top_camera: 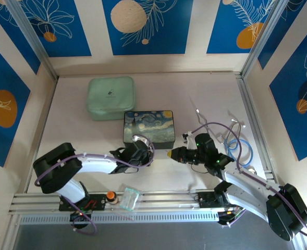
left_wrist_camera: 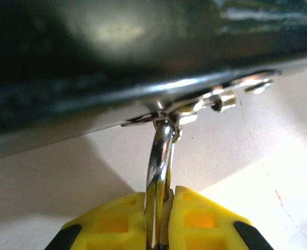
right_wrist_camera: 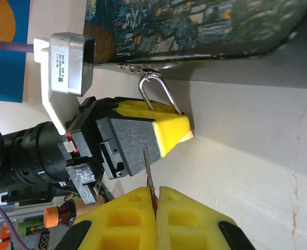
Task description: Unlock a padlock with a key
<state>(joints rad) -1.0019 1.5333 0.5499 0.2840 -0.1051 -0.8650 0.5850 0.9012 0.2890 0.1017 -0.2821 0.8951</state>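
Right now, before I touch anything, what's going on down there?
The left gripper is clamped on the padlock, whose shackle hangs through the hasp on the near side of the painted box. The right gripper pinches the key, with the blade pointing toward the padlock but apart from it. The key is not yet inserted.

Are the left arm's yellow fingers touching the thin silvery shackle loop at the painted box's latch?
Touching: left wrist view shows yellow fingers pinching the shackle loop.
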